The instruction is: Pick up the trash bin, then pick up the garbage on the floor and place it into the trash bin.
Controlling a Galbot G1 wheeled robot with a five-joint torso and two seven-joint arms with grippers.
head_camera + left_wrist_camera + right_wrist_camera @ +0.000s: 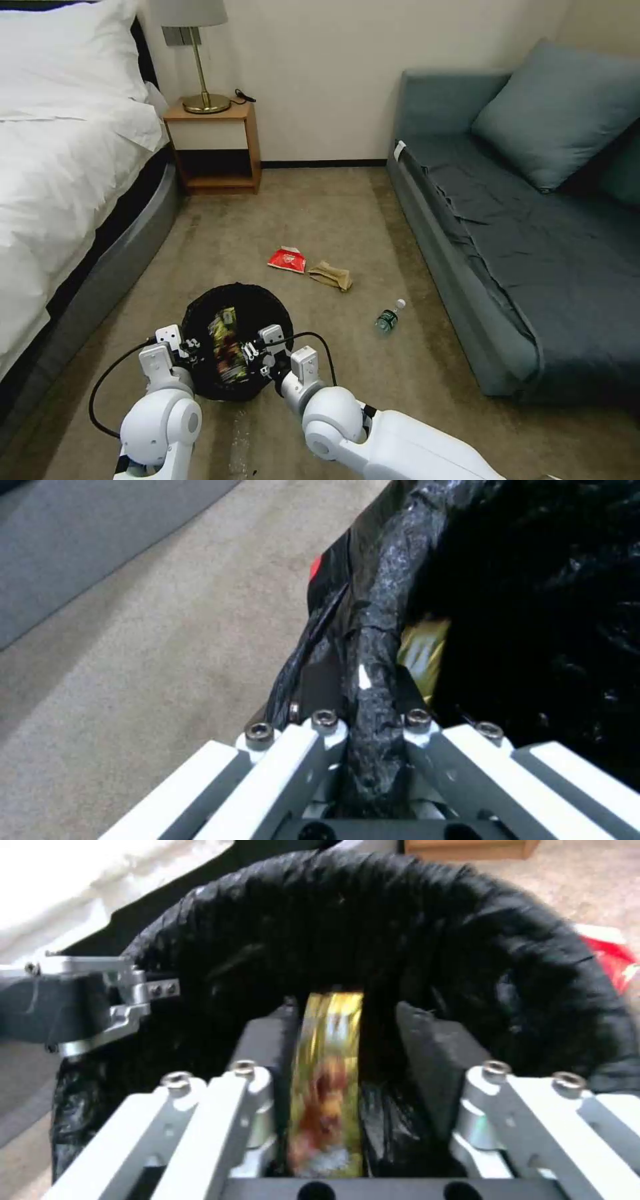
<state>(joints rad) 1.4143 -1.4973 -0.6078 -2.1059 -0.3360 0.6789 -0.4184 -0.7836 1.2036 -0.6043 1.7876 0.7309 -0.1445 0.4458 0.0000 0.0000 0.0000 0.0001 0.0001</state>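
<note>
Between right claw (347, 1040) fingers, wrapper (327, 1080)

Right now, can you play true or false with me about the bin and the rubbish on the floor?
1. The left gripper clamps the rim of the small round bin lined with crinkly black plastic. True.
2. The red-white snack packet is inside the bin. False: it lies on the carpet beside the crumpled tan paper.
3. The long yellow-brown snack wrapper is in the bin's mouth, by the right gripper. True.
4. The small clear bottle with a white cap stands on the grey-blue sofa. False: it lies on the carpet.
</note>
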